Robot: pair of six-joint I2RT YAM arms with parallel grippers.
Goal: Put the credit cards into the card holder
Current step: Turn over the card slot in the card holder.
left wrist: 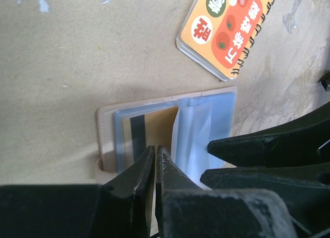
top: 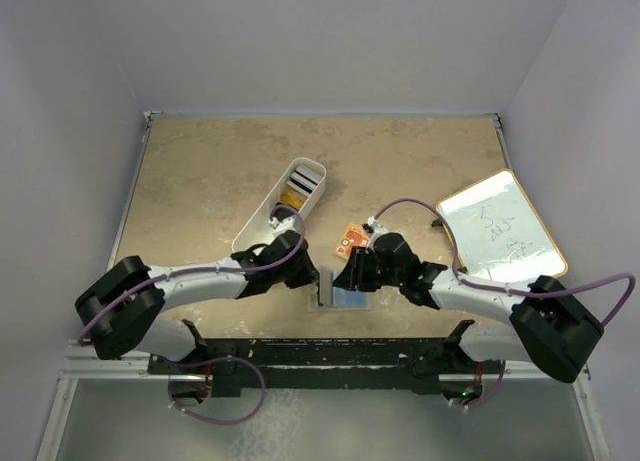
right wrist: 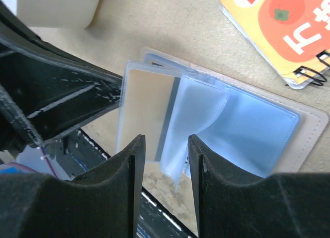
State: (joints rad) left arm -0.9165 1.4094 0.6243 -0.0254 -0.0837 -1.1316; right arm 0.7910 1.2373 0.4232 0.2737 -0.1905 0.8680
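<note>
The beige card holder (top: 347, 300) (left wrist: 105, 129) (right wrist: 311, 125) lies open on the table between both grippers, its clear blue sleeves fanned up. A gold credit card (left wrist: 157, 125) (right wrist: 147, 101) with a black stripe sits in the left sleeve. My left gripper (top: 312, 278) (left wrist: 155, 149) is shut, and its tips rest over that card's near edge. My right gripper (top: 347, 275) (right wrist: 165, 145) stands open with a loose sleeve leaf (right wrist: 180, 129) between its fingers. More credit cards (top: 301, 185) lie in the white bin.
A long white bin (top: 262, 231) stands slanted behind the left gripper. An orange patterned spiral-bound packet (top: 352, 239) (left wrist: 227, 26) (right wrist: 278, 26) lies just beyond the card holder. A wood-framed whiteboard (top: 500, 226) lies at the right. The table's front edge is right below the holder.
</note>
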